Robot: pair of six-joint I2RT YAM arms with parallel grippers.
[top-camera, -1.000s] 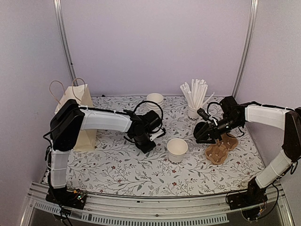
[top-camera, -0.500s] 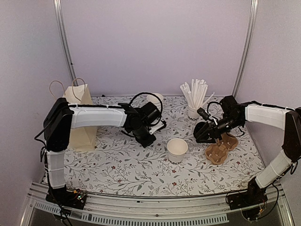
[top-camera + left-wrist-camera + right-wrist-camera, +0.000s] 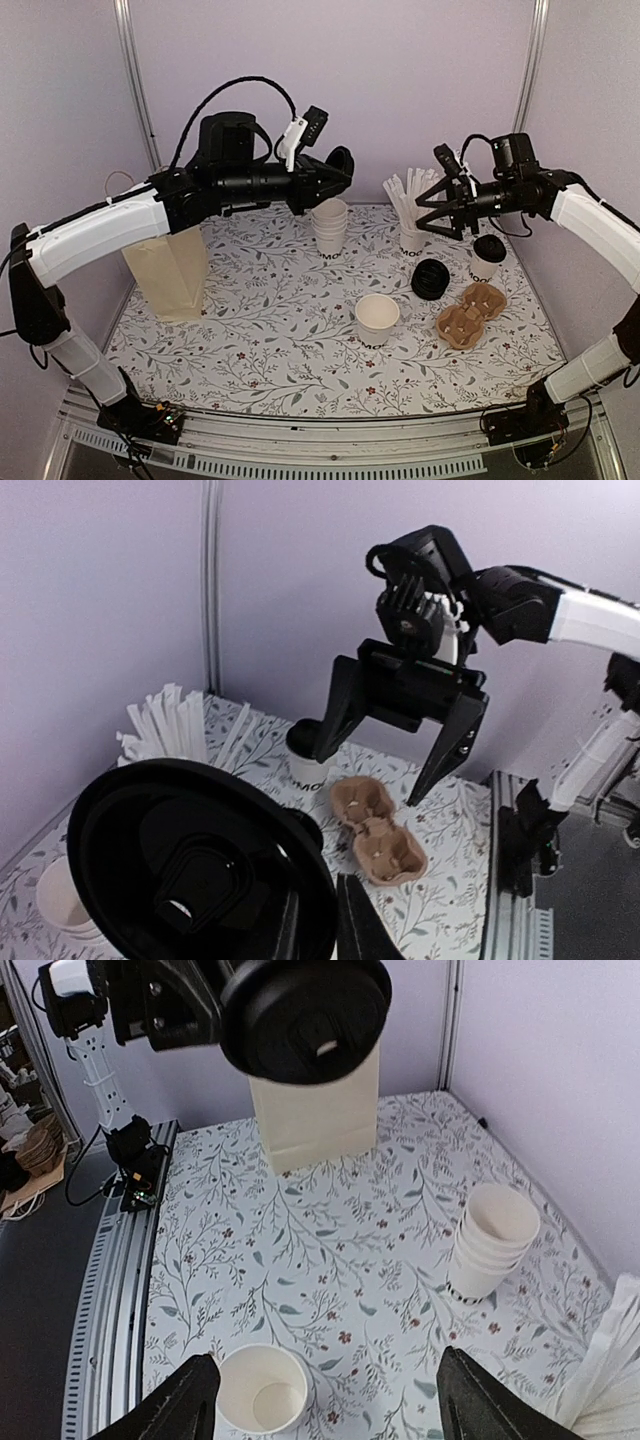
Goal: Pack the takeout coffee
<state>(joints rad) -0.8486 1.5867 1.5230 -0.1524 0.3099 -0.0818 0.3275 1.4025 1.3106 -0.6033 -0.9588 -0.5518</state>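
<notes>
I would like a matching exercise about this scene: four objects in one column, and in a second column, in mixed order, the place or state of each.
1. black lid
2. open cup
3. cup carrier
4. paper bag

A. brown, empty, on the table's right side
B. cream, standing at the left
C. between the jaws of the left gripper
D. white, upright, mid-table, no lid

Pairs: 1-C, 2-D, 3-A, 4-B

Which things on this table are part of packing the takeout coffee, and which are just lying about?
Job: lidded cup, open cup, cup stack, black lid held aloft, stack of lids, cardboard carrier.
Lying about: cup of straws, paper bag (perhaps needed later).
</notes>
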